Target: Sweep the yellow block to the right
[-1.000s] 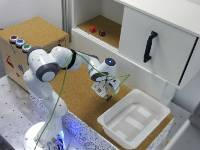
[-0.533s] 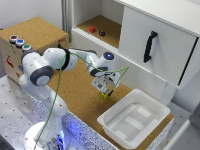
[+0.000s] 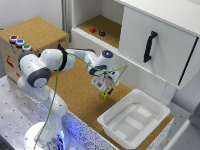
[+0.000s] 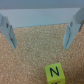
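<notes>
cork-brown board fills the ground under the claw (image 4: 42, 31), whose two fingers (image 4: 8, 30) stand well apart with nothing between them. the yellow block (image 4: 54, 73) lies on the cork just outside the gap, not between the fingers, apart from both, and shows a dark letter n on its top face. in the exterior view the claw (image 3: 103, 86) hangs low over the counter (image 3: 75, 95), and the yellow block (image 3: 105, 95) sits just below its tips, near the counter's middle. just beside it, toward the exterior view's right, lies a white tray (image 3: 161, 114). a thin yellow-green cable (image 3: 56, 90) runs along the arm. farther back, on the shelf (image 3: 112, 37) of the white cabinet, a small red block (image 3: 92, 29) and a dark block (image 3: 102, 33) sit near each other.
</notes>
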`<state>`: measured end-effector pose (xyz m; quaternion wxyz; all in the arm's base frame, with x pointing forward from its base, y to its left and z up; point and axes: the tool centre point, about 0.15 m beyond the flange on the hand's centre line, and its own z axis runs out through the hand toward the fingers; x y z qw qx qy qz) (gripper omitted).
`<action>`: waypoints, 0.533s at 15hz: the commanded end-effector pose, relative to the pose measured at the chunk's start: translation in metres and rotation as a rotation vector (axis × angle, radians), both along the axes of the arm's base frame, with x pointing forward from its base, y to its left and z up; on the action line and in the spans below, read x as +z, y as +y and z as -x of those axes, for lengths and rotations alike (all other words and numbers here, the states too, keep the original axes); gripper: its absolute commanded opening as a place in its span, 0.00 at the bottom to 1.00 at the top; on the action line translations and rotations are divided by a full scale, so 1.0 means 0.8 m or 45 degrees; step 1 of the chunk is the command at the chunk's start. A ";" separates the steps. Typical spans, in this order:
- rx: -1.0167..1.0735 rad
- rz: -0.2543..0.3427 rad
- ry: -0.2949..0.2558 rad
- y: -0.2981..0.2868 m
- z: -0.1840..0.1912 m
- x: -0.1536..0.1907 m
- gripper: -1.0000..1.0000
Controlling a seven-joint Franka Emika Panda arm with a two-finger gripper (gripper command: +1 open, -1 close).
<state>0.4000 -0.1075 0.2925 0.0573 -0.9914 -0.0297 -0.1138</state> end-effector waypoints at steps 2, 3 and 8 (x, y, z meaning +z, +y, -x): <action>0.190 0.142 -0.012 -0.036 -0.006 -0.034 1.00; 0.229 0.152 -0.003 -0.048 -0.004 -0.045 1.00; 0.354 0.044 0.095 -0.062 0.001 -0.095 1.00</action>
